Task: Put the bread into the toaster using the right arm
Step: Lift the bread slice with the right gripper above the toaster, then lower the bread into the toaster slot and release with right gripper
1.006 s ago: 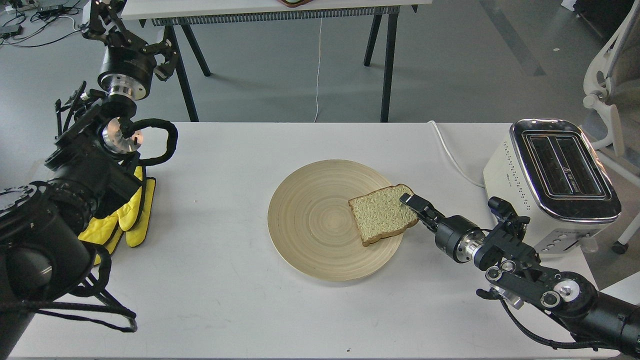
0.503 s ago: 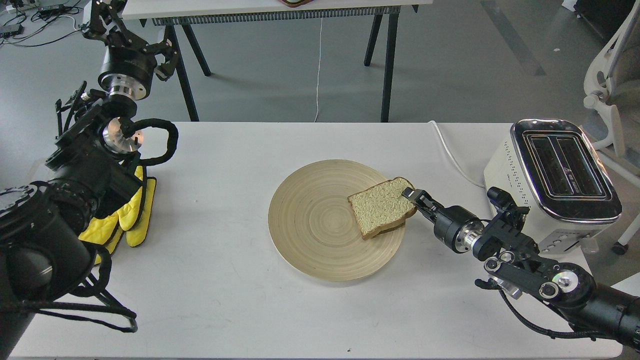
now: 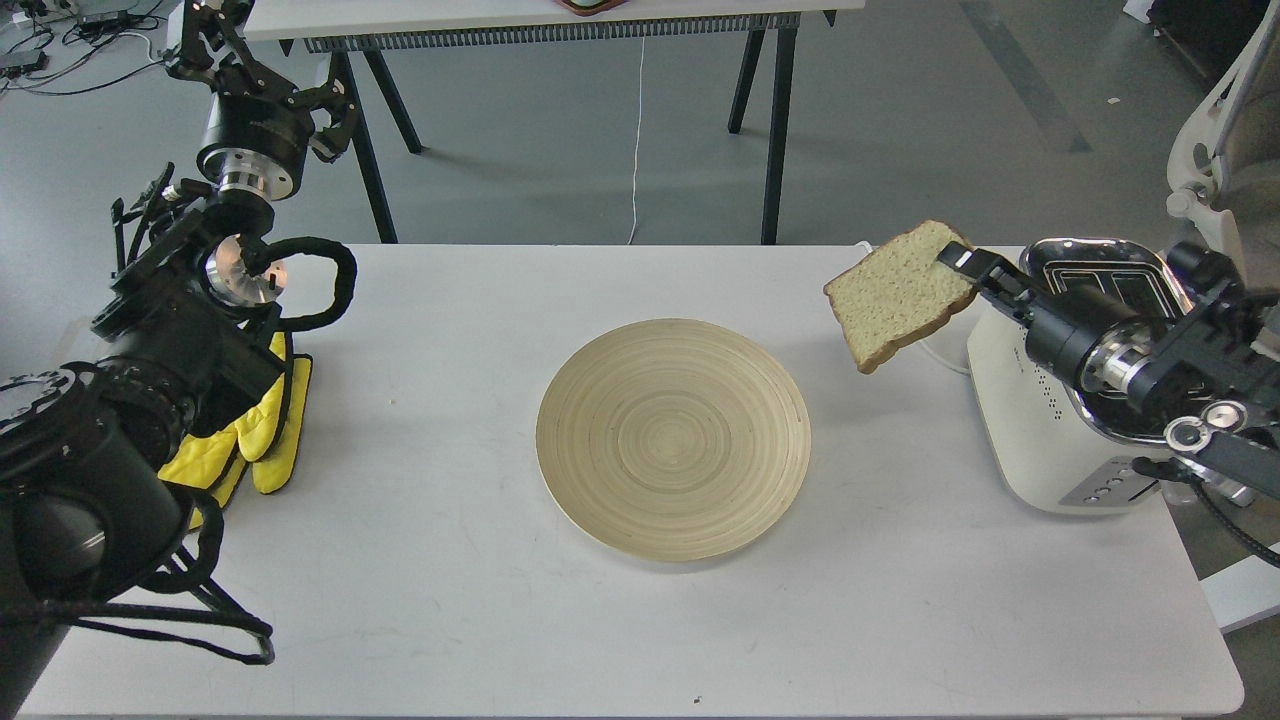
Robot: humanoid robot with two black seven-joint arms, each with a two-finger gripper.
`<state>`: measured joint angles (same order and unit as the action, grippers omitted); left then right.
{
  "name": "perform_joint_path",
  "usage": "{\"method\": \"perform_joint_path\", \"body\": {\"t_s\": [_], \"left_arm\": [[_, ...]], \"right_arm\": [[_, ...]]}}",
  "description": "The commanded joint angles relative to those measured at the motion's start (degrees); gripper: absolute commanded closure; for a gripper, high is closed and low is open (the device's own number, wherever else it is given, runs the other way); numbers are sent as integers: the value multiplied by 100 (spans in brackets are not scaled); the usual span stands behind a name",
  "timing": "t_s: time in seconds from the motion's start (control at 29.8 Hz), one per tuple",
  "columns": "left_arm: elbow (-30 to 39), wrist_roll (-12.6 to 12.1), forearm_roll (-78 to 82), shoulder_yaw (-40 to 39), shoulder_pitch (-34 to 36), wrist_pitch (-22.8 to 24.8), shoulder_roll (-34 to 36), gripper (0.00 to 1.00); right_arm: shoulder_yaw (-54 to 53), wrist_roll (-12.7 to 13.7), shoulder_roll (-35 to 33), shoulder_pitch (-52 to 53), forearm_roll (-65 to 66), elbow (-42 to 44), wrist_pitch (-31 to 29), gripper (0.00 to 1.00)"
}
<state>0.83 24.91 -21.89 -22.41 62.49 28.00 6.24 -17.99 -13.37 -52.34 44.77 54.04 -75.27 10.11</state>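
**Black right gripper has the bread, held in the air left of the toaster**

Cream-white toaster (image 3: 1040,440) sits at the right edge of the white table (image 3: 450,600), toward the far right corner. Chrome top mostly hidden behind the right arm (image 3: 1150,355); slots not readable from here. Front buttons visible low on the near face, white cord (image 3: 940,350) runs off behind the slice.

Right gripper (image 3: 962,262) is closed on the bread (image 3: 900,295), pinching it at the top right crust corner. Fingers nearly together with only the slice between them. Bread is clear of the table, tilted, crumb face toward the camera, lower corner pointing down and left. It hangs just beside the toaster's left side, over the far right part of the table; cannot tell if the crust touches the toaster body. Faint shadow on the table surface below it.

Wooden plate (image 3: 672,440) at table centre, well apart from the slice.

Left arm (image 3: 190,330) is over the left edge, gripper (image 3: 215,30) raised past the far left corner. Dark against floor and cable clutter, but its fingers are wide open with nothing between them. Yellow mitt (image 3: 265,440) lies at the left edge, partly under that arm.
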Motion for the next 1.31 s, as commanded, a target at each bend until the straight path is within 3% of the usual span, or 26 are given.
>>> {"method": "perform_joint_path", "body": {"t_s": [0.0, 0.27, 0.67, 1.11, 1.21, 1.27], "left_arm": [[5, 5, 0, 0, 0, 0, 0, 0], [5, 5, 0, 0, 0, 0, 9, 0], [-4, 5, 0, 0, 0, 0, -9, 0], [-4, -4, 0, 0, 0, 0, -9, 0], [-4, 5, 0, 0, 0, 0, -9, 0], [-4, -4, 0, 0, 0, 0, -9, 0]], "right_arm": [[15, 1, -987, 277, 10, -365, -9, 100], [68, 10, -2219, 348, 572, -419, -9, 100], [762, 36, -2008, 234, 590, -392, 211, 100], [833, 27, -1930, -47, 634, -103, 237, 97], [824, 27, -1728, -118, 634, -23, 368, 89], [824, 19, -1640, -126, 616, -14, 439, 73]]}}
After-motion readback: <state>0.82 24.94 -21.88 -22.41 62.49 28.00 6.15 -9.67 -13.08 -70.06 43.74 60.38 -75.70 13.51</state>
